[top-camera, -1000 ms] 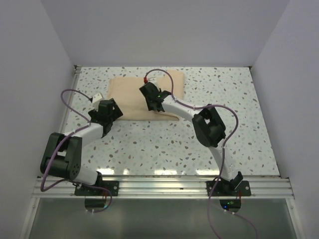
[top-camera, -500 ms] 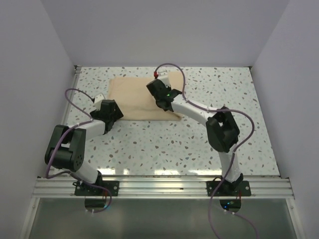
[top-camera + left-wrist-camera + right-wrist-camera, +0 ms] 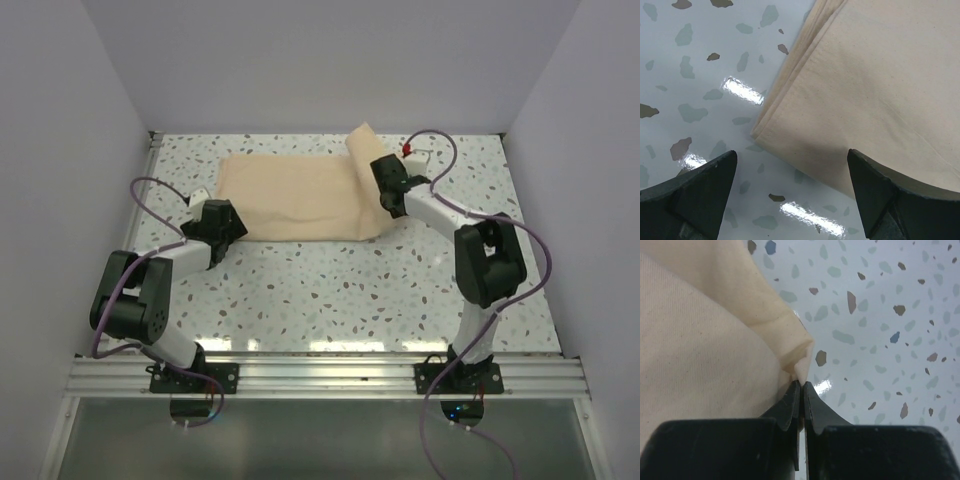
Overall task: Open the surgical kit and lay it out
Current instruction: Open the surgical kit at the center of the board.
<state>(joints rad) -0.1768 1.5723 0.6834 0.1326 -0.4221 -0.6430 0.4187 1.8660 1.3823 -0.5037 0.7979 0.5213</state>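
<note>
**Top view:** The tan cloth wrap (image 3: 290, 200) lies flat on the far half of the speckled bench (image 3: 330, 290). Its right-hand flap stands in a raised curl where the right claw (image 3: 376, 172) pinches it. The left claw (image 3: 228, 230) hangs just beside the wrap's near-left corner. Nothing of what the cloth encloses shows.

**Left wrist:** The left claw (image 3: 790, 200), released and holding nothing, frames the layered corner of the wrap (image 3: 865, 75). One finger is over bare bench (image 3: 690, 75), the other over cloth.

**Right wrist:** The right claw (image 3: 801, 390) is clenched on a thin fold at the wrap's edge (image 3: 700, 340), with glossy bench (image 3: 880, 315) beyond.

The step in hand appears to be peeling this flap open to the right. The hold is at the very fingertips, so a jerk could let the fabric slip. A low, steady pull outward should bring only the top layer across. It would likely help to press the spread left claw onto its corner, so the bundle does not drag along.
</note>
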